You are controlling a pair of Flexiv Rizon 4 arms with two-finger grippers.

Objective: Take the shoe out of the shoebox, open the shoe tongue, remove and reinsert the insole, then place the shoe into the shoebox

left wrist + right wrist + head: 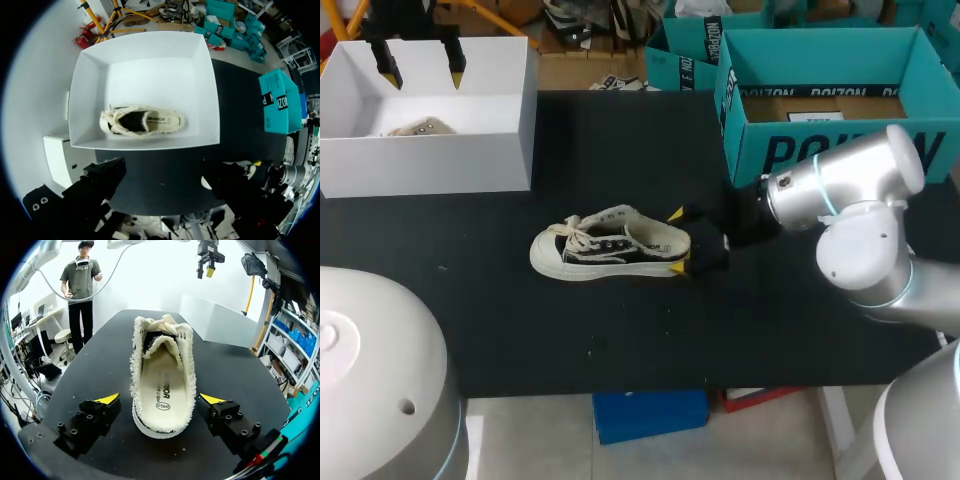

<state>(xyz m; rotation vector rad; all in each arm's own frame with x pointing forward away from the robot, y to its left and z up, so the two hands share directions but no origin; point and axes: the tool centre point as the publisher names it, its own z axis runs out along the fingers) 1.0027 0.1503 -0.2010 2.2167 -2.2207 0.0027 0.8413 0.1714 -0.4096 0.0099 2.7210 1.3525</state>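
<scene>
Out of the white shoebox (430,160), the shoe (605,245) rests sole-down on the black table (620,340). Its long axis runs across my head view, with the toe toward my left arm's side and the heel toward my right gripper (677,240). That gripper's fingers stand wide, one on each side of the heel, a gap at both. My left gripper (421,70) hangs wide and unloaded above the shoebox, where a second shoe (142,121) lies. The shoe sits mid-table, well apart from the near edge, the shoebox and the teal box (820,150).
</scene>
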